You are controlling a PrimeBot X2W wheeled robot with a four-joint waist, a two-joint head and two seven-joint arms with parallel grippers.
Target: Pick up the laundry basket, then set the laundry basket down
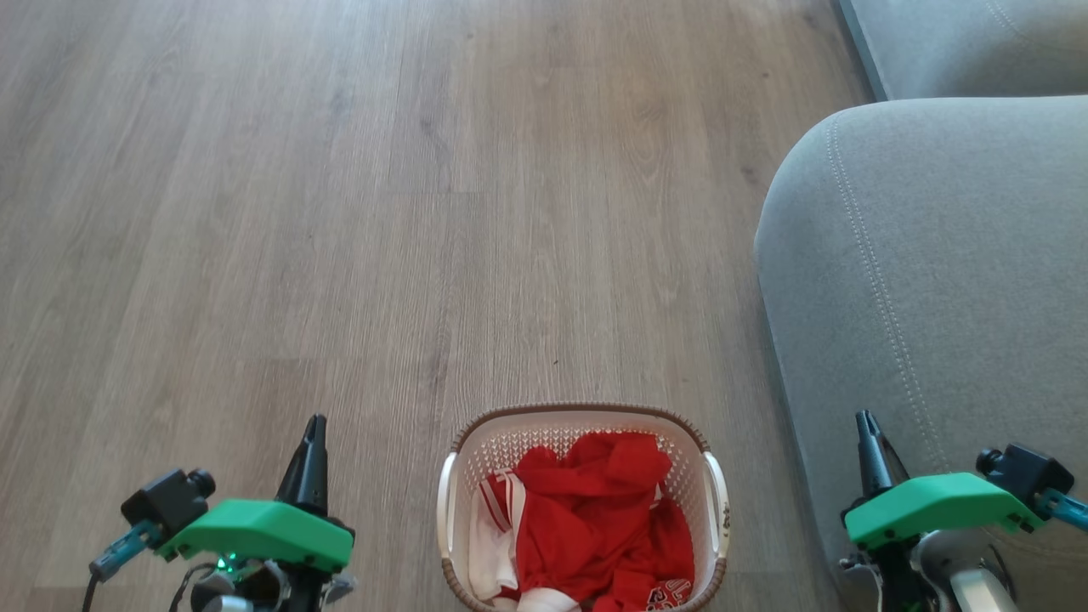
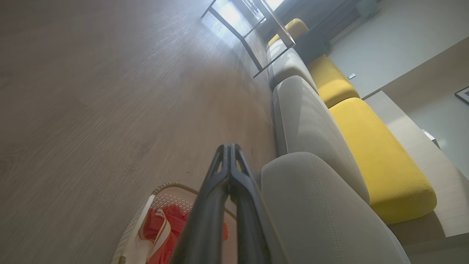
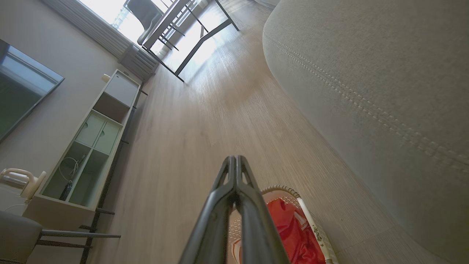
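The laundry basket (image 1: 463, 476) stands on the wooden floor at the bottom middle of the head view, white and perforated with a brown braided rim, two white side handles, and red and white clothes inside. My left gripper (image 1: 315, 425) is shut and empty to the basket's left, well apart from it. My right gripper (image 1: 866, 421) is shut and empty to its right, in front of the sofa arm. In the left wrist view the basket (image 2: 161, 196) lies low behind the closed left gripper (image 2: 229, 147). In the right wrist view the basket (image 3: 311, 223) sits beside the closed right gripper (image 3: 234, 158).
A grey sofa (image 1: 935, 272) fills the right side, close to the basket. Yellow cushions (image 2: 381, 161) lie along it. A pale shelf unit (image 3: 91, 146) stands by the far wall, and a table's dark legs (image 3: 199, 44) farther off. Wooden floor (image 1: 340, 212) stretches ahead.
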